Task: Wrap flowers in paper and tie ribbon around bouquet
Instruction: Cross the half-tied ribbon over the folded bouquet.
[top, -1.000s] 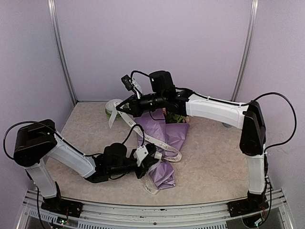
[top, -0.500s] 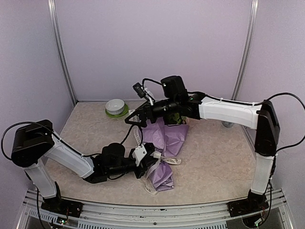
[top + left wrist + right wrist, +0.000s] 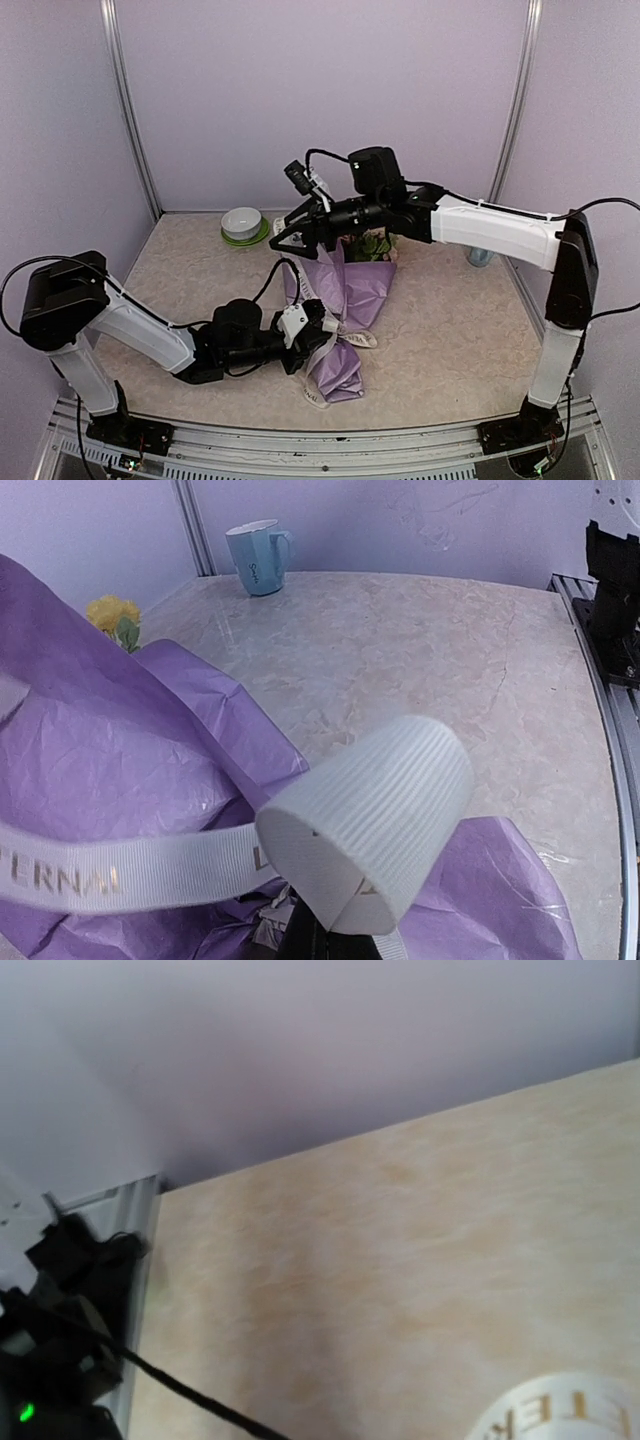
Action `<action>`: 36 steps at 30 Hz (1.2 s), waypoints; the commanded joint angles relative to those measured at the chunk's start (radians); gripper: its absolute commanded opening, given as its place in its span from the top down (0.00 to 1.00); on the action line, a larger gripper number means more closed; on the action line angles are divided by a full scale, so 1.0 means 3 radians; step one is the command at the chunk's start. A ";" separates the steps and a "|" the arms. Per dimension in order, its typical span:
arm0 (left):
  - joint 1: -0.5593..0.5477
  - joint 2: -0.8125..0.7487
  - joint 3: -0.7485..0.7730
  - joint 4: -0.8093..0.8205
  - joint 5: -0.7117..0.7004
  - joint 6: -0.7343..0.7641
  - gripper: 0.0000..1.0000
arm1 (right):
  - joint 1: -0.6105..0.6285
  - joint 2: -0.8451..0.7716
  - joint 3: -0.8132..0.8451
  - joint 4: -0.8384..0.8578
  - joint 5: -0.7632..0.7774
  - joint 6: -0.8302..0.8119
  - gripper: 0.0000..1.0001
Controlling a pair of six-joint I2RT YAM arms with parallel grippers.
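Note:
The bouquet (image 3: 349,290), a cone of lilac-pink paper (image 3: 110,770), lies mid-table with green leaves and flowers (image 3: 369,245) at its far end. One yellow bloom (image 3: 111,611) peeks over the paper in the left wrist view. The cream ribbon (image 3: 352,337) crosses the cone's narrow part. It curls into a loop (image 3: 372,818) right above my left gripper (image 3: 318,326), which is shut on it low beside the cone. My right gripper (image 3: 283,240) hovers open above the bouquet's left side with nothing in it. Its fingers are out of the right wrist view, where only a ribbon edge (image 3: 560,1415) shows.
A white bowl on a green saucer (image 3: 243,224) stands at the back left. A light-blue mug (image 3: 480,257) (image 3: 258,556) sits at the back right near the wall. Metal rails (image 3: 320,440) run along the table's near edge.
My right gripper opened and let go of the ribbon, whose end is still up at its open fingertips. The right arm then drew back to the right. The left arm stayed put.

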 commanded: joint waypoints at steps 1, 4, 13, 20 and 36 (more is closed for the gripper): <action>-0.0123 -0.0142 -0.0055 0.0000 -0.0070 -0.0006 1.00 | 0.0171 0.0488 0.0455 -0.0228 -0.0241 0.0437 0.14; -0.0167 -0.0118 -0.0049 -0.0052 -0.0142 0.0014 1.00 | 0.0176 0.0801 0.0897 -0.0907 0.0028 0.0469 0.05; -0.0181 -0.0073 -0.0024 0.0001 -0.0167 0.0063 1.00 | 0.0298 0.1263 0.2083 -0.2762 0.1719 0.0245 0.00; -0.0155 -0.0078 -0.0041 0.0014 -0.0125 0.0042 1.00 | 0.0287 0.0310 0.0999 -0.1527 0.1085 -0.0113 0.00; -0.0015 -0.0130 -0.0002 -0.0040 0.0093 -0.0068 1.00 | 0.0124 -0.1298 -0.2209 0.0549 -0.0066 -0.0652 0.28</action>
